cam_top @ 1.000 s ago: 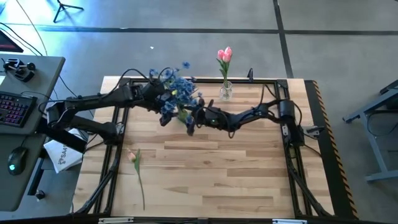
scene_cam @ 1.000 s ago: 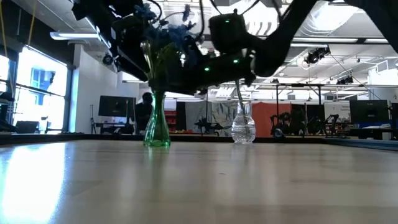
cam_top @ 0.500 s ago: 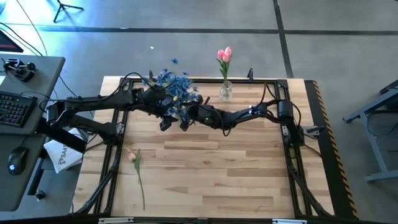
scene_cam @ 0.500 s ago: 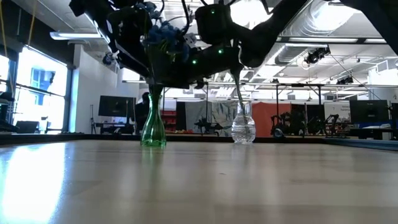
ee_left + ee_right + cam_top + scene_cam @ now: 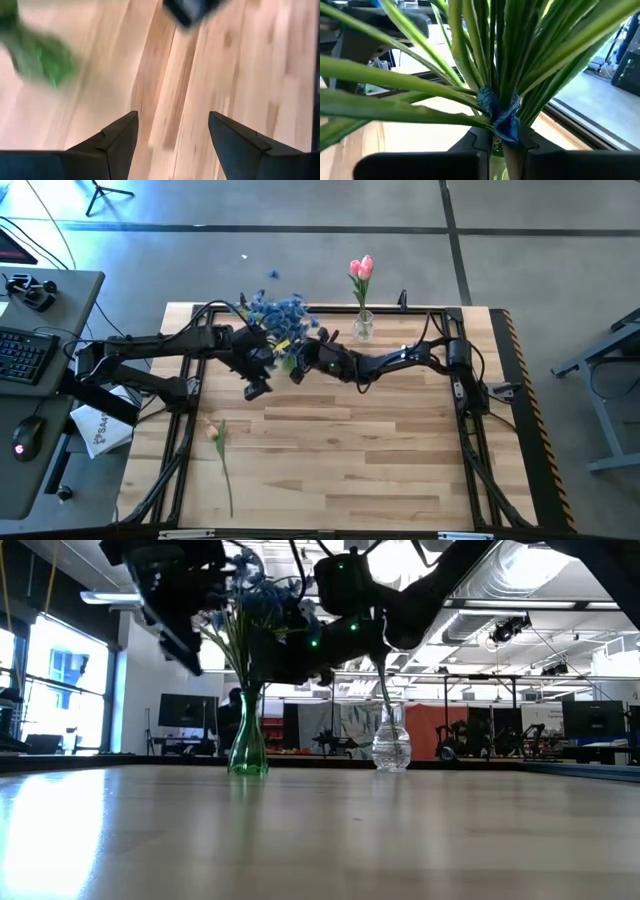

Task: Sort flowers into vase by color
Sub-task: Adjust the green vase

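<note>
A bunch of blue flowers [image 5: 277, 313] stands with its stems in a green vase [image 5: 247, 745] at the table's far left-centre. My right gripper [image 5: 303, 357] reaches in from the right and is shut on the stem bundle [image 5: 495, 75]. My left gripper [image 5: 254, 386] hovers open just on the near-left side of the vase [image 5: 40, 55], with nothing between its fingers [image 5: 117, 137]. Pink flowers [image 5: 361, 269] stand in a clear vase [image 5: 363, 328] at the far edge. One pink flower [image 5: 217, 442] lies flat on the table at near left. My right gripper pinches the green stem bundle between its two fingers [image 5: 475, 142], just below a blue petal and above the vase's neck. The fingers come nearly level from the table's right and lie across the stems. The bunch stands about upright in the vase.
Wooden tabletop [image 5: 380, 460] lies bare across the middle and near right. A desk with keyboard and mouse [image 5: 25, 350] stands off the table's left edge. Black frame rails [image 5: 470, 440] run along the table's sides.
My right gripper has shut on the blue bunch's stems and moved toward the far edge. The blossoms have swung toward the far edge with it, and the bunch stands straighter in the vase. My left gripper has drawn back from the bunch toward the near-left, still open.
</note>
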### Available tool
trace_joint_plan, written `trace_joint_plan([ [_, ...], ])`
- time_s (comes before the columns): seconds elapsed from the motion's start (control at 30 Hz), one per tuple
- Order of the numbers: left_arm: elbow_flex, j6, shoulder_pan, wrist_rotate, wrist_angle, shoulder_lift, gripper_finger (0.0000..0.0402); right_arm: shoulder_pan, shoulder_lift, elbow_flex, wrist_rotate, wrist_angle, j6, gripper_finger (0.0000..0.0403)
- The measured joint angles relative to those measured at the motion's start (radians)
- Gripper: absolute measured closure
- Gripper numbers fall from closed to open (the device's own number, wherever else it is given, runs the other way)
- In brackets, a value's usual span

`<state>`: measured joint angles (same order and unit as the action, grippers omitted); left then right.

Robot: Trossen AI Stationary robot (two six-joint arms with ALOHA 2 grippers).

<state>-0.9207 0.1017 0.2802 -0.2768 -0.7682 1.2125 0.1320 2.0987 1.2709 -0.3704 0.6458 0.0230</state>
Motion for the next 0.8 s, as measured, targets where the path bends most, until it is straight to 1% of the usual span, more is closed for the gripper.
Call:
trace_joint_plan([
  [0.1,0.0,0.018,0.0,0.014,-0.101,0.0,0.0172,0.006,0.0,0.0,0.0,-0.007,0.003,0.039],
  [0.2,0.0,0.052,0.0,0.02,-0.167,0.0,0.0172,0.008,0.0,0.0,0.0,-0.011,0.001,0.0398],
  [0.43,-0.008,0.078,0.001,0.022,-0.23,-0.046,0.0172,0.008,0.0,0.0,-0.001,-0.013,0.003,0.0397],
  [0.57,-0.065,0.072,0.001,0.022,-0.242,-0.093,0.0172,0.008,0.0,0.0,-0.001,-0.014,0.003,0.0399],
  [0.8,-0.199,0.061,0.001,0.028,-0.24,-0.171,0.0172,0.014,0.0,0.0,0.0,-0.021,0.022,0.0399],
])
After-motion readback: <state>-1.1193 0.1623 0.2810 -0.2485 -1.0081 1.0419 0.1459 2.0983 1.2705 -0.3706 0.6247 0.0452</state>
